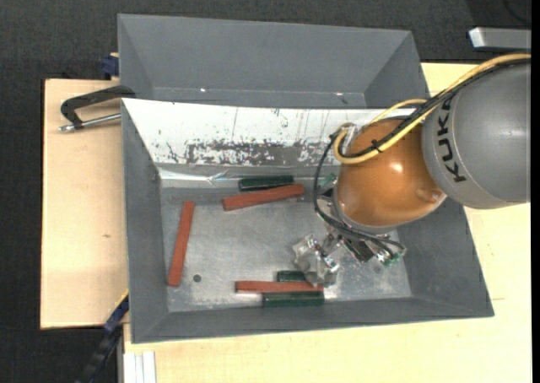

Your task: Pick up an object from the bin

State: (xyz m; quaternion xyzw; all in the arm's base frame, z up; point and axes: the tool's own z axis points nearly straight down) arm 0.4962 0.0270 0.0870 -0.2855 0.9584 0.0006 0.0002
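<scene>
The grey KUKA arm (pixel 485 141) comes in from the right over the rim of the grey metal bin (pixel 139 229). Its rounded orange wrist cover (pixel 384 183) hangs above the right half of the floor, with yellow and black cables (pixel 371 141) looped across the top. Below the cover, the metal two-finger gripper (pixel 316 261) sits low in the near right part of the bin, close to the floor. From this angle I cannot tell whether the gripper is open or closed, or whether it has hold of anything. Just to its left lies a small cluster of three sticks, and the gripper stands at their right ends. The short dark green stick (pixel 289 275) is nearest, its right end running in under the gripper. Just in front of it the long flat red stick (pixel 274 287) lies nearly parallel to the front wall. The front dark green stick (pixel 293 299) lies along the red one's near edge, at the foot of that wall. The other things lie well apart from the gripper. Towards the back wall, the slanted red stick (pixel 262 196) lies with its right end a little higher. The rear dark green stick (pixel 266 180) lies just behind it. By the left wall, the left red stick (pixel 180 242) runs from back to front, slightly tilted, alone on the bare floor.
</scene>
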